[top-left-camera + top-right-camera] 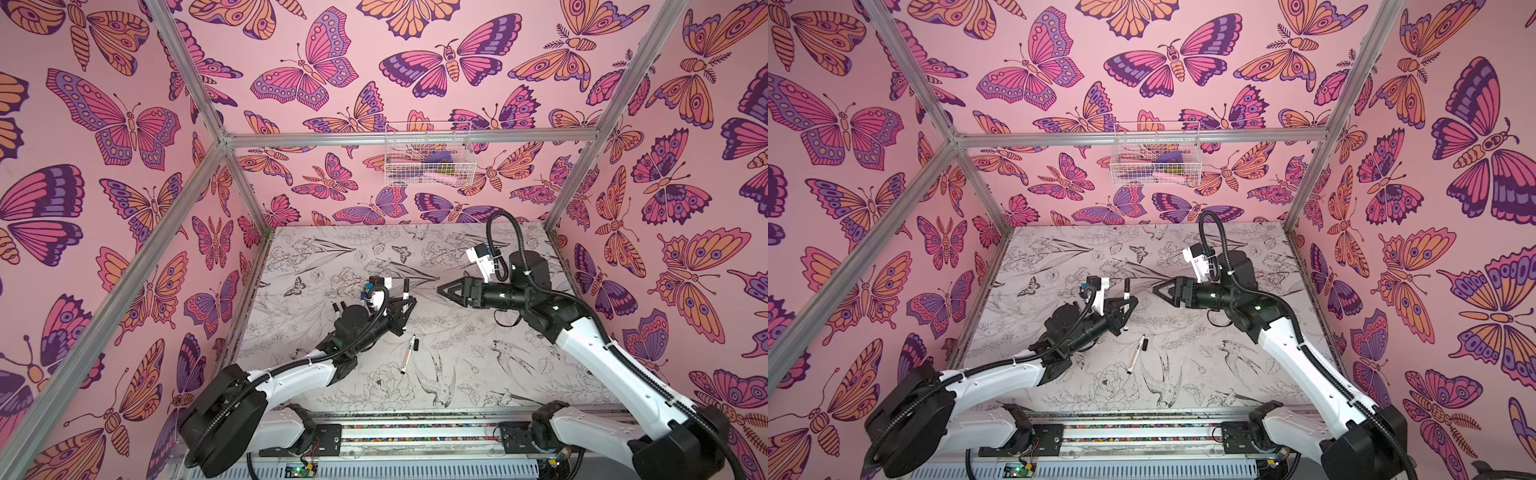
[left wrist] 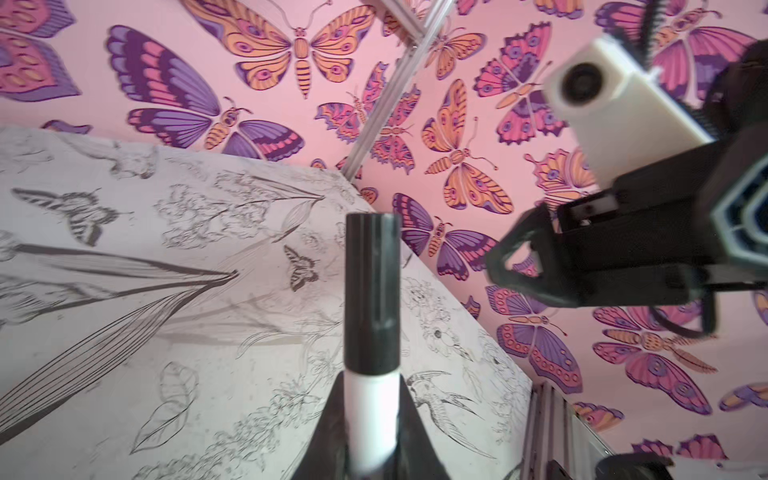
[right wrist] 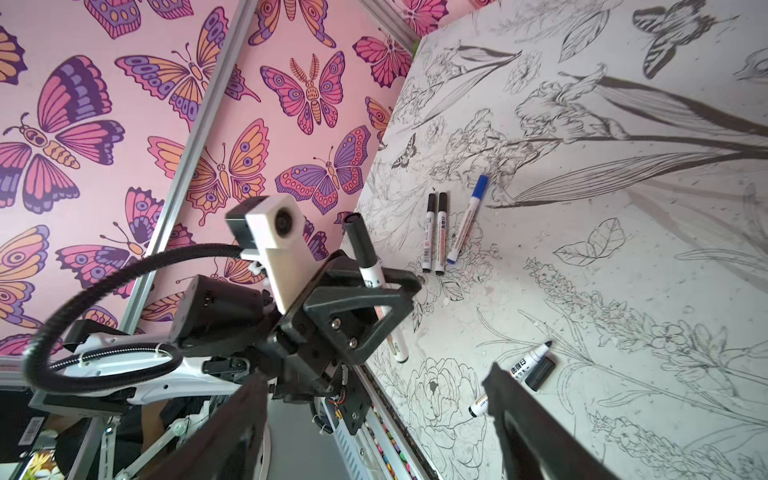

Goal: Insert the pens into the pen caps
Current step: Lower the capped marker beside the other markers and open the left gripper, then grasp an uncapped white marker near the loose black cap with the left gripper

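One pen [image 2: 371, 409], its black cap [image 2: 372, 291] on, stands upright pinched between the fingers of the left gripper [image 1: 405, 305], white barrel running out past them above and below. Well apart from it hangs the right gripper [image 1: 441, 289], fingers spread wide, holding nothing. On the table [image 1: 478, 374] an uncapped pen [image 1: 408, 354] lies just beside a loose cap [image 1: 417, 343]; three capped pens [image 3: 441, 232] lie side by side farther back.
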`<action>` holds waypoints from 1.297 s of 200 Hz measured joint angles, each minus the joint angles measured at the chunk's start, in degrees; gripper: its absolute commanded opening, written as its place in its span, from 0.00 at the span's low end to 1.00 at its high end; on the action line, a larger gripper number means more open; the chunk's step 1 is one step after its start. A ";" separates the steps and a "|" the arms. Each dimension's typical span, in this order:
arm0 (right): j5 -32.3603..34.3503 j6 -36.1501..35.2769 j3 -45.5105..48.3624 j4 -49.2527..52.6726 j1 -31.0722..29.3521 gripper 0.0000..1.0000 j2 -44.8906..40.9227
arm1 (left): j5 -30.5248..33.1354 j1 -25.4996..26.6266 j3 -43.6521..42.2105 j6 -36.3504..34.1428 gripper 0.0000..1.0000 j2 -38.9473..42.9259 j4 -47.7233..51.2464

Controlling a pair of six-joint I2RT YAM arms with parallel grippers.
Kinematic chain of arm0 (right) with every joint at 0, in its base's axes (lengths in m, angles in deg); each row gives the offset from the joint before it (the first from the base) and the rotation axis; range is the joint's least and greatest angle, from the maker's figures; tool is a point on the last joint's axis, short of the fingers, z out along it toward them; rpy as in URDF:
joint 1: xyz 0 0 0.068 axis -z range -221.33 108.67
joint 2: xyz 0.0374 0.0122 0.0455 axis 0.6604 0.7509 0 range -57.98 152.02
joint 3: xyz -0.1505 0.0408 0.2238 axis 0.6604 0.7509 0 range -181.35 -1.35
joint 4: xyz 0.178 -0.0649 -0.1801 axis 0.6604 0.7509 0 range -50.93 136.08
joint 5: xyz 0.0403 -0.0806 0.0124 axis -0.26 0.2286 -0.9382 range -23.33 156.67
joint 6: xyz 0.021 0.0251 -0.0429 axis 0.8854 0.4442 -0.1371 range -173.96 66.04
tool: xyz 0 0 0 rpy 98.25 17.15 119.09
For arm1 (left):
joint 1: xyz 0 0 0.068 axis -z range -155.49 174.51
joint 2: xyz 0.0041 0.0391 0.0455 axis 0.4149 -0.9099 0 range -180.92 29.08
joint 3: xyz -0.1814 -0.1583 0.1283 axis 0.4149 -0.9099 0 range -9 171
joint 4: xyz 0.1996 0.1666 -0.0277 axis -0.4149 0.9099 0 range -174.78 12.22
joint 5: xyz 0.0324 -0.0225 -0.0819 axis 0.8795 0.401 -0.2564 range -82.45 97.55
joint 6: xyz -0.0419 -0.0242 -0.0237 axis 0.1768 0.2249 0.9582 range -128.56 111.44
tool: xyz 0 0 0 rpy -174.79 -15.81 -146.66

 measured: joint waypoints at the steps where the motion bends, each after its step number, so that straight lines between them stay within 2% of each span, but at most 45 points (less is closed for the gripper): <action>1: 0.04 0.00 0.00 0.00 0.04 0.82 -0.02 | 0.26 -0.04 -0.13 0.13 0.00 0.00 0.00; 43: 0.76 0.48 1.16 0.94 0.50 0.78 1.77 | 7.96 -3.02 0.33 3.54 0.00 -0.50 10.03; 91: 0.83 1.38 2.19 2.12 0.50 0.76 3.02 | 11.96 -4.09 3.52 4.07 0.00 -11.15 17.75; 101: 0.90 1.36 2.19 2.51 0.50 0.75 3.02 | 12.39 -4.55 4.13 4.11 0.05 -13.79 18.80; 145: 1.57 0.37 2.21 5.25 0.50 0.74 2.47 | 17.38 -5.64 9.03 3.85 0.14 -21.46 25.16; 158: 1.66 0.02 2.38 5.64 0.50 0.74 1.86 | 19.58 -5.64 10.29 3.19 0.34 -21.94 27.45; 177: 1.66 -0.31 2.86 5.99 0.50 0.72 0.96 | 22.53 -5.66 11.76 2.95 0.49 -21.97 30.47; 193: 1.68 -0.33 3.34 6.10 0.50 0.71 0.63 | 24.26 -5.84 12.59 2.27 0.56 -21.97 32.46; 229: 1.66 -0.35 3.56 6.12 0.50 0.70 0.63 | 25.03 -5.77 13.07 0.76 0.61 -20.00 36.09; 259: 1.86 -0.57 3.56 6.14 0.50 0.70 0.68 | 21.46 -4.85 13.18 -2.78 0.62 -13.07 38.07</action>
